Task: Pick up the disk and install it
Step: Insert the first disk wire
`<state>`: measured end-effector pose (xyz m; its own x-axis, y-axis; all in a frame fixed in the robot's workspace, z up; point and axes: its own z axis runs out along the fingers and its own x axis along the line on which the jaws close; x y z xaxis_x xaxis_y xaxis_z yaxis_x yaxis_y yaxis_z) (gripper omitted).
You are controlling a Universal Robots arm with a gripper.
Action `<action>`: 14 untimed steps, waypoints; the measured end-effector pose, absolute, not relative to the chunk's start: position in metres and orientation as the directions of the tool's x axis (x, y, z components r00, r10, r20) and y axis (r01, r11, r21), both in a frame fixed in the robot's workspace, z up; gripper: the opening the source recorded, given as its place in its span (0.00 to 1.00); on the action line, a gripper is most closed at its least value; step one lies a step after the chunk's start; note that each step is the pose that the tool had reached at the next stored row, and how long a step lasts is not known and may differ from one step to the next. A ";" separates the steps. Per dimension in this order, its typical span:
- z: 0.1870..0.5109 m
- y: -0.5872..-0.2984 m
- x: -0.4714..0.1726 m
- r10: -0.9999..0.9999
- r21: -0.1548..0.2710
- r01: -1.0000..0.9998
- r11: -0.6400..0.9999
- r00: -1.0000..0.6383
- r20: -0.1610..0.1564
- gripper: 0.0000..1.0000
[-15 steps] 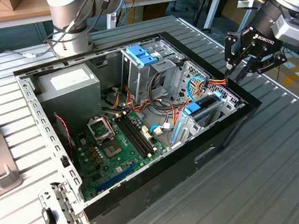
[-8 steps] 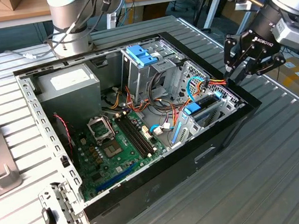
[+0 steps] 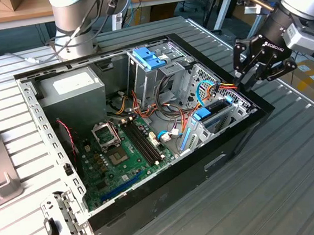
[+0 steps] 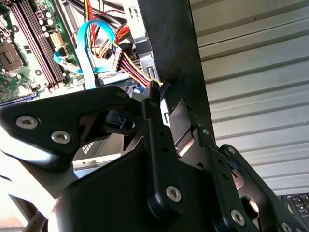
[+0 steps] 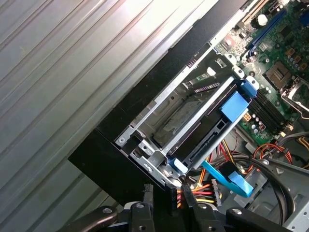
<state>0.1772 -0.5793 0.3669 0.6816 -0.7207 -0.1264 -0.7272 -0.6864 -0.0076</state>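
We hold our black tool [image 3: 249, 76] at the open black computer case's [image 3: 218, 161] corner, fingers part open by the multicoloured cable bundle [image 5: 200, 192], the silver-grey, blue-framed disk [image 5: 205, 121] lying lengthwise in its bay just beside.

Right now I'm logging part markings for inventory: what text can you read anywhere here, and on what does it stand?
No text can be quoted.
gripper: white lettering on its body, not legible.
power supply: white label on top, print illegible.
motherboard: tiny white markings, illegible.
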 end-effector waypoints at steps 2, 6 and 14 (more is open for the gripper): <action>0.366 -0.578 0.177 -0.718 -0.008 -0.724 -0.689 0.685 -0.126 0.36; 0.363 -0.577 0.177 -0.716 -0.007 -0.722 -0.692 0.687 -0.126 0.36; 0.362 -0.577 0.177 -0.715 -0.008 -0.721 -0.692 0.688 -0.126 0.28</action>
